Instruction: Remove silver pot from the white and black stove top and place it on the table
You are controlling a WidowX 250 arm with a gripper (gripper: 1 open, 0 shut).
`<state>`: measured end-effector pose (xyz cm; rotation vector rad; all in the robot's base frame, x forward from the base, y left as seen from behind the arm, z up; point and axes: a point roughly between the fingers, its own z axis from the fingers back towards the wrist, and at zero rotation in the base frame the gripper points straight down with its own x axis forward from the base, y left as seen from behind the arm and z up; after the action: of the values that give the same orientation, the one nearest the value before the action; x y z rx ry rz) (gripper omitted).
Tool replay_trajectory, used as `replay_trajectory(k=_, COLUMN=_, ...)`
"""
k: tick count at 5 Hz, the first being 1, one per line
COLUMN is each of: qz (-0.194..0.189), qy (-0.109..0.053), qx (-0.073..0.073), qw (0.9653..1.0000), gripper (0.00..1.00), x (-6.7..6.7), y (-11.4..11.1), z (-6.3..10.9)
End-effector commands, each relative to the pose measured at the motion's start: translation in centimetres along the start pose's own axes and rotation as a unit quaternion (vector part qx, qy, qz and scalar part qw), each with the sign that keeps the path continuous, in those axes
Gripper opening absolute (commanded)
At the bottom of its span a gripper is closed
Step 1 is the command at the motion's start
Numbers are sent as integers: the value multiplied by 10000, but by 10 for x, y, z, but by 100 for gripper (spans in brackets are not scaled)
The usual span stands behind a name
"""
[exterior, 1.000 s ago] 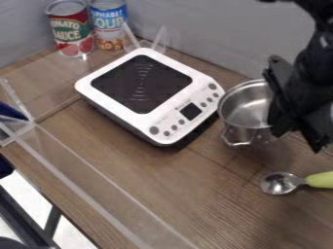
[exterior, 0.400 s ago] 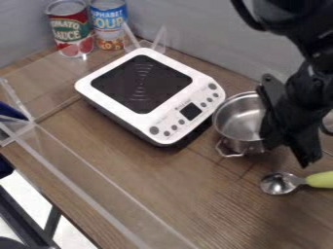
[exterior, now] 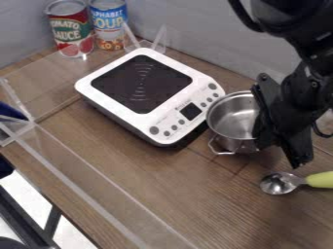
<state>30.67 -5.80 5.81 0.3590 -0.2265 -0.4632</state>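
- Gripping the rim of the small shiny steel pot, the black claw is pinched shut on its right side.
- Since a second ago the pot has sunk lower, to the brown wood-grain table, just beside the white stove top with black glass; release probably follows.
- Nearby: green-handled spoon, two labelled cans.

The arm is black all over, with a matt, slightly dusty look. Its upper part is a thick, rounded link that curves in from the top edge. Lower down it narrows into a blockier wrist of stacked, angular housings with hard edges. The gripper is black too, built of flat, slab-like plates. Markings are too blurred to make out, but a black cable loops beside the arm.
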Motion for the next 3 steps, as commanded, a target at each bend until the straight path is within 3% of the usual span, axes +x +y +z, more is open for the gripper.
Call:
replay_trajectory(k=1, qz=86, qy=-404, qx=33, qw=9991, gripper=100, x=14, y=6, z=17)
replay_trajectory(k=3, qz=163, qy=-452, qx=-27, qw=9988, gripper=100, x=15, y=9, z=22)
